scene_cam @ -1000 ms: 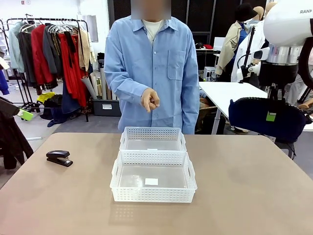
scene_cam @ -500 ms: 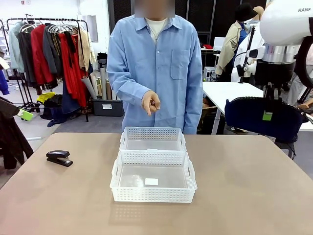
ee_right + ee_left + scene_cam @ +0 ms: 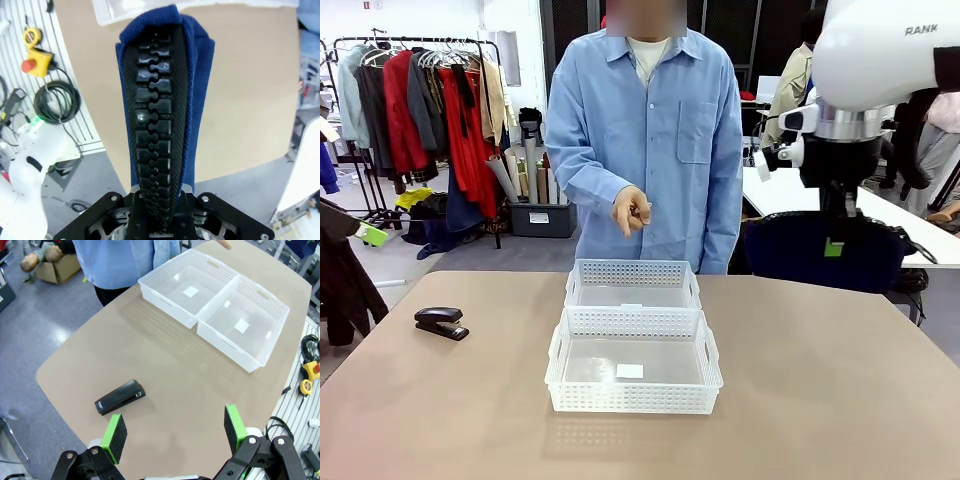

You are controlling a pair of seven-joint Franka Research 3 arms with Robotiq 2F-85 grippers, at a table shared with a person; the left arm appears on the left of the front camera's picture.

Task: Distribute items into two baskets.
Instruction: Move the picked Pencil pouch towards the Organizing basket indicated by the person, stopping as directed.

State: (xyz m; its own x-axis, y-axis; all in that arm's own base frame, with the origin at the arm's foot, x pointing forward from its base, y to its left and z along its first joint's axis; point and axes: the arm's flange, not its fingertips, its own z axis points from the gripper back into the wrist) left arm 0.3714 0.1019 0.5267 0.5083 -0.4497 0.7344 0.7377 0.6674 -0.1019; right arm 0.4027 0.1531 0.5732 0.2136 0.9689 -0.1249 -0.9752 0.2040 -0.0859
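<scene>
The stapler (image 3: 441, 322) is lying unmoved on the table's (image 3: 820, 400) left side. In the left wrist view the left gripper (image 3: 174, 432) is hovering off to the side of it, jaws spread wide. At centre the smaller basket (image 3: 632, 271) and the larger basket (image 3: 633, 398) are sitting end to end, touching, with the person's hand (image 3: 630, 210) still hanging beyond them. On the right, the right gripper (image 3: 833, 238) is clamping the dangling navy pouch (image 3: 785, 250), now farther left than a second ago.
</scene>
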